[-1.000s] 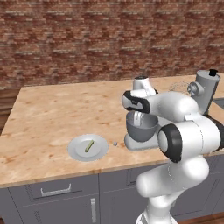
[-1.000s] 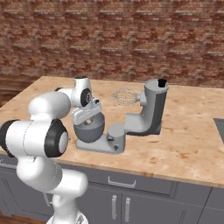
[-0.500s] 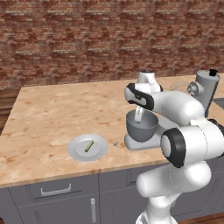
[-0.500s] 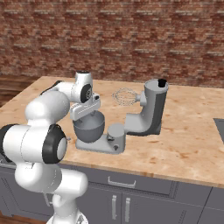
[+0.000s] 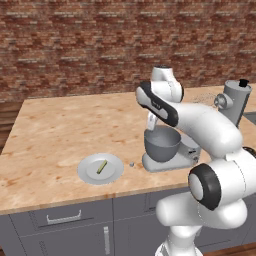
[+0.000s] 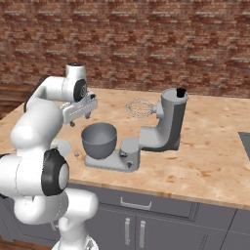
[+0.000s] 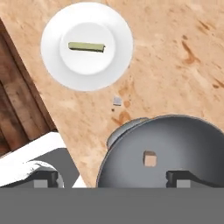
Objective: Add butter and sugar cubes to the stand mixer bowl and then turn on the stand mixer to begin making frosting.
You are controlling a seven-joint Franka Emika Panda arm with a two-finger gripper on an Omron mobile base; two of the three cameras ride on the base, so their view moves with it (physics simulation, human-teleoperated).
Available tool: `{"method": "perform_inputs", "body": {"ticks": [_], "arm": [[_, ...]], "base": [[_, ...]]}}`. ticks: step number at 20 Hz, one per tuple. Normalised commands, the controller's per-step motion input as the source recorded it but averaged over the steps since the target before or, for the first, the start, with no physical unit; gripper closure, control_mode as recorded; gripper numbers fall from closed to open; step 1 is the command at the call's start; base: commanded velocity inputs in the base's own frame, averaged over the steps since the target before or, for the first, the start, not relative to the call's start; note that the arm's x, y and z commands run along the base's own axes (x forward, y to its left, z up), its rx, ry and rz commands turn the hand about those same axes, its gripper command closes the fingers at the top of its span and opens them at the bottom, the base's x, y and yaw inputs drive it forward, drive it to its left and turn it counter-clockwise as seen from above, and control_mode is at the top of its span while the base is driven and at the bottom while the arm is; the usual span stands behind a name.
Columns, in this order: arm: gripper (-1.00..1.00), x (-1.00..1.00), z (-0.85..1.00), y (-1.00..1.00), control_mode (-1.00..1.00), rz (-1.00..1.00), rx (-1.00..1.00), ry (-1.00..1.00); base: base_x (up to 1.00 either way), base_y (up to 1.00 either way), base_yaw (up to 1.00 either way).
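Observation:
My gripper (image 7: pixel 113 178) hangs open above the stand mixer bowl (image 7: pixel 166 148), fingertips (image 7: pixel 181 177) wide apart and holding nothing. A pale sugar cube (image 7: pixel 150 159) lies inside the bowl. A second sugar cube (image 7: pixel 117 101) rests on the counter between bowl and plate. The olive-yellow butter (image 7: pixel 86 47) lies on the white plate (image 7: pixel 116 30). From the left base, the gripper (image 5: pixel 151 122) hovers just over the bowl (image 5: pixel 162 144), with the butter (image 5: pixel 101 166) and counter cube (image 5: pixel 132 163) to its left. The stand mixer (image 6: pixel 168 122) has its head tilted back, whisk (image 6: pixel 139 107) raised.
The mixer's black knob (image 6: pixel 180 91) sits on top of its head. The wooden counter's front edge (image 5: pixel 75 200) runs just below the plate (image 5: pixel 113 172). A brick wall backs the counter. Open wood lies left of the plate (image 5: pixel 45 140).
The hand has lifted from the bowl's rim to a little above it, shifting slightly toward the plate side. Plate, butter and counter cube have not moved.

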Motion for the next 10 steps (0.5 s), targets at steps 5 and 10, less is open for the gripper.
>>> {"method": "perform_inputs", "body": {"ticks": [5,10], "arm": [[-1.00,-0.37,0.02,0.69,-1.00,0.16,-0.16,0.07],[-1.00,-0.26,-0.16,0.42,-1.00,0.13,-0.21,0.02]], "base": [[0.00,0.00,0.00],[0.00,0.00,0.00]]}}
